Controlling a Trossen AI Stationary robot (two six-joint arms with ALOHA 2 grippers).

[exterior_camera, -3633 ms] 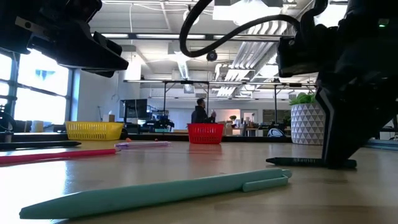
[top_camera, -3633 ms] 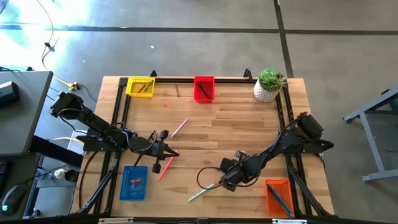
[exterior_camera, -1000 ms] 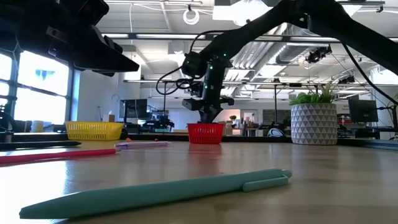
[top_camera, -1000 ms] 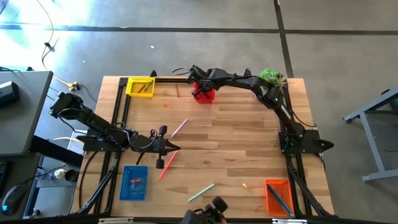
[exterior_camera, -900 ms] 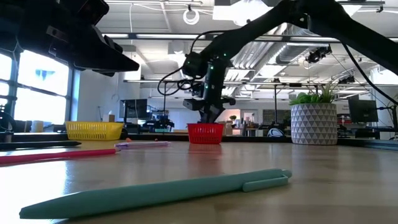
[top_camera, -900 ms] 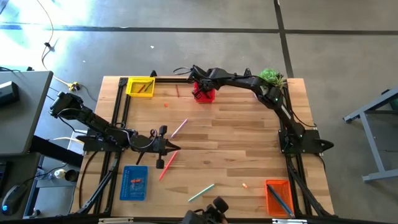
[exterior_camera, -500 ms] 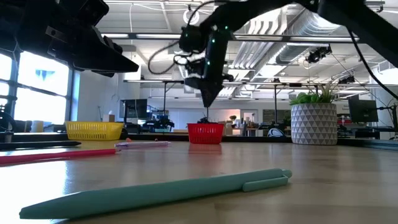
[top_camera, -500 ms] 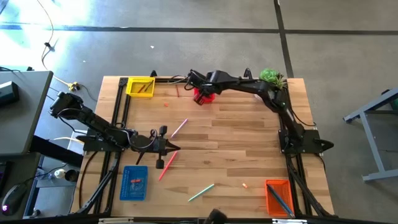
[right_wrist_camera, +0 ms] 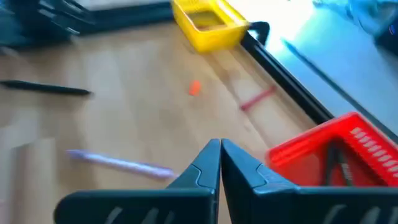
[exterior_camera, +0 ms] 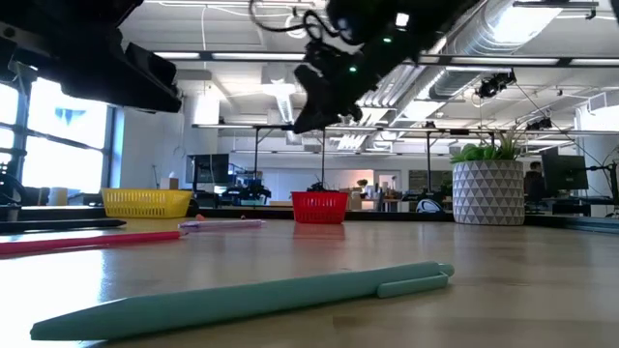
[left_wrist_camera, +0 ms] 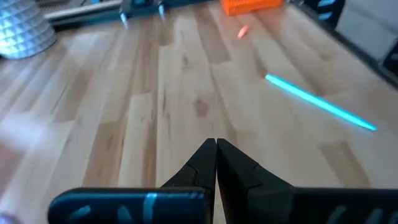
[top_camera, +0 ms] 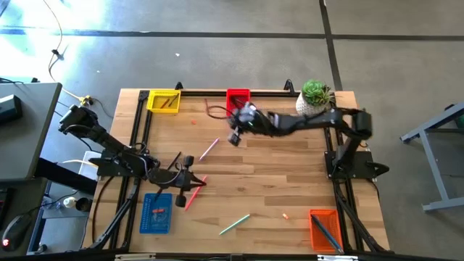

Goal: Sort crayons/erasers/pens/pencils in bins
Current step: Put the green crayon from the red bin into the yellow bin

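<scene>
My left gripper [top_camera: 201, 181] is shut and empty, low over the table beside a red pen [top_camera: 192, 196], just past the blue bin [top_camera: 156, 212]. My right gripper [top_camera: 233, 138] is shut and empty, raised above the table just near of the red bin [top_camera: 237, 98], which holds dark pens [right_wrist_camera: 333, 160]. The yellow bin [top_camera: 164, 100] stands at the far left and the orange bin [top_camera: 325, 228] at the near right. On the wood lie a pink pen [top_camera: 209, 148], a teal pen [top_camera: 234, 224] and an orange crayon [top_camera: 286, 215].
A white plant pot [top_camera: 313, 101] stands at the far right corner. A small orange piece [top_camera: 193, 122] and a red pencil [top_camera: 206, 106] lie between the yellow and red bins. A black frame [top_camera: 138, 145] runs round the table's edges. The middle of the table is bare wood.
My right gripper has risen out of the red bin and drawn back toward the table's near edge, and its arm has folded back toward the right. My left gripper has shifted a little toward the near edge.
</scene>
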